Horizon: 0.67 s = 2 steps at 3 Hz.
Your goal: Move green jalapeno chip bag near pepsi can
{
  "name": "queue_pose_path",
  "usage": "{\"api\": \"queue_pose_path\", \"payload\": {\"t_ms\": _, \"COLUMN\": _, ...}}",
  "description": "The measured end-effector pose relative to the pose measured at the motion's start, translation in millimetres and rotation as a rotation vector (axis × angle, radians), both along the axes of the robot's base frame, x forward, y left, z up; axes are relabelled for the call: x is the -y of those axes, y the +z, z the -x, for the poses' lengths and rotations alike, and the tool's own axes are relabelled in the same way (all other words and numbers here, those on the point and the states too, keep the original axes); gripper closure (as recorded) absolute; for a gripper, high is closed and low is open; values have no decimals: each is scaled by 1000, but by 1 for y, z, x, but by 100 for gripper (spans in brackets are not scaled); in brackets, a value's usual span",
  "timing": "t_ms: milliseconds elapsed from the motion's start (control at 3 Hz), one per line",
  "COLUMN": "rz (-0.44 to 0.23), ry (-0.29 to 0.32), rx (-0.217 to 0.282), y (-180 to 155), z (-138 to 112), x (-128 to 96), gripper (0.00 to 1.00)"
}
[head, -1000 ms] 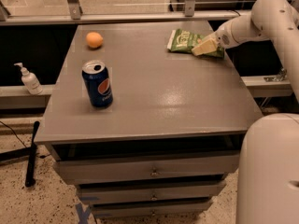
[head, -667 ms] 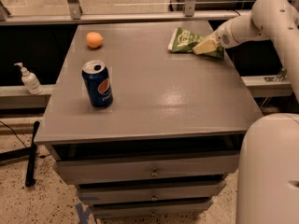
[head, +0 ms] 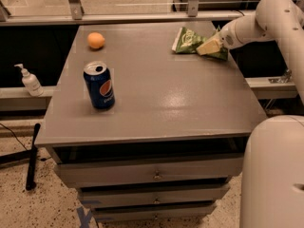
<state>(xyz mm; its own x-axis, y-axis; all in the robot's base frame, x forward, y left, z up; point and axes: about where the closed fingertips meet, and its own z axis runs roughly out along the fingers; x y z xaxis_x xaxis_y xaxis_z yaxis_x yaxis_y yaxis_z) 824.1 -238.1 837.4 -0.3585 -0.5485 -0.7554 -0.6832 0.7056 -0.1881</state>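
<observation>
The green jalapeno chip bag (head: 186,40) lies buckled at the far right of the grey table top (head: 161,94). My gripper (head: 207,47) reaches in from the right and rests on the bag's right end, its fingers drawn together on the bag. The pepsi can (head: 99,85) stands upright near the table's front left, well apart from the bag and the gripper.
A small orange fruit (head: 96,40) sits at the table's far left. A white pump bottle (head: 30,80) stands on a ledge left of the table. My arm's white body (head: 273,170) fills the lower right. Drawers (head: 152,175) sit below the table top.
</observation>
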Motion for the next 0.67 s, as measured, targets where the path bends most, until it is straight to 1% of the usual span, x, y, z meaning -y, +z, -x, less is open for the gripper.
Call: {"api": "queue_pose_path", "payload": {"t_ms": 667, "rz": 0, "ry": 0, "rx": 0, "y": 0, "z": 0, "x": 0, "gripper": 100}}
